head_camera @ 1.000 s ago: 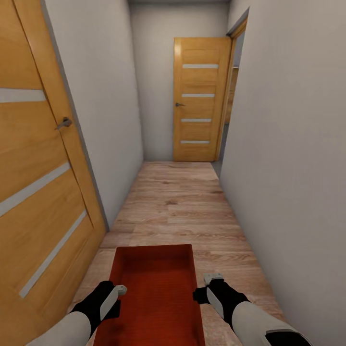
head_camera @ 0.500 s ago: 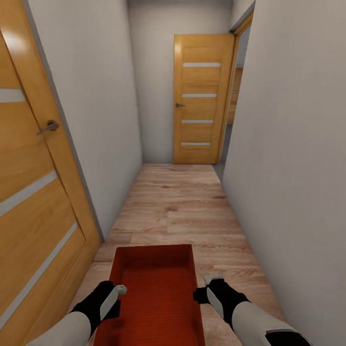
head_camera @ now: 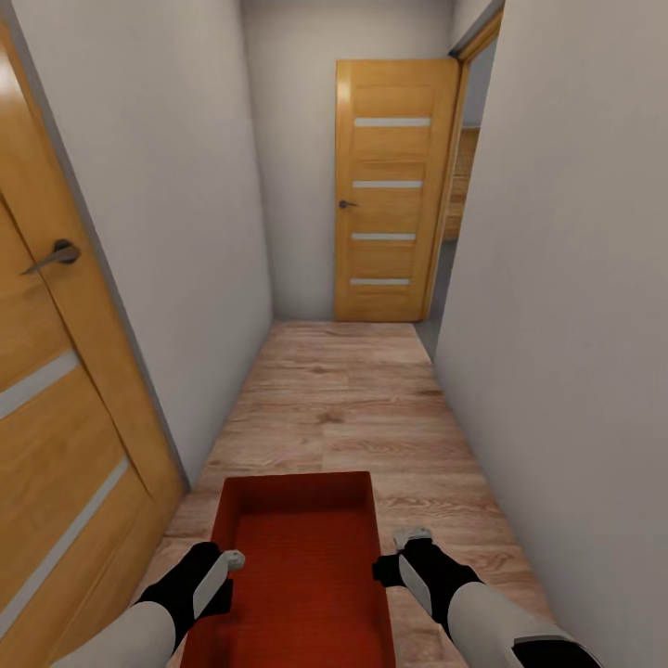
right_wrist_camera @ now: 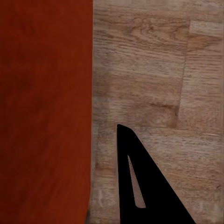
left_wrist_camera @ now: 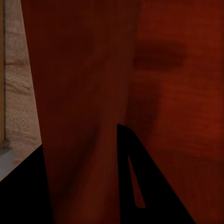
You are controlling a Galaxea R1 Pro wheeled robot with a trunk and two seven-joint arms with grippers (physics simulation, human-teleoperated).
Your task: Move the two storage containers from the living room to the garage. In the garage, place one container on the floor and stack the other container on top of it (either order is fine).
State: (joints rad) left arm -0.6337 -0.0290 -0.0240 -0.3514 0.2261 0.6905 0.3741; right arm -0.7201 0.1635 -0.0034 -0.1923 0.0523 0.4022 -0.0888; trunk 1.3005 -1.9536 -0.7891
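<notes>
The left gripper (head_camera: 225, 568) clamps the left wall of an orange-red storage container (head_camera: 301, 566), one finger inside and one outside, while the right gripper (head_camera: 401, 555) presses the container's right wall; how far its fingers part cannot be told. The container, carried low and near, holds nothing. A narrow hallway's wood-plank floor (head_camera: 343, 399) runs ahead between white walls, past a wooden door (head_camera: 56, 390) at near left, to an open door (head_camera: 390, 186) at the far end
</notes>
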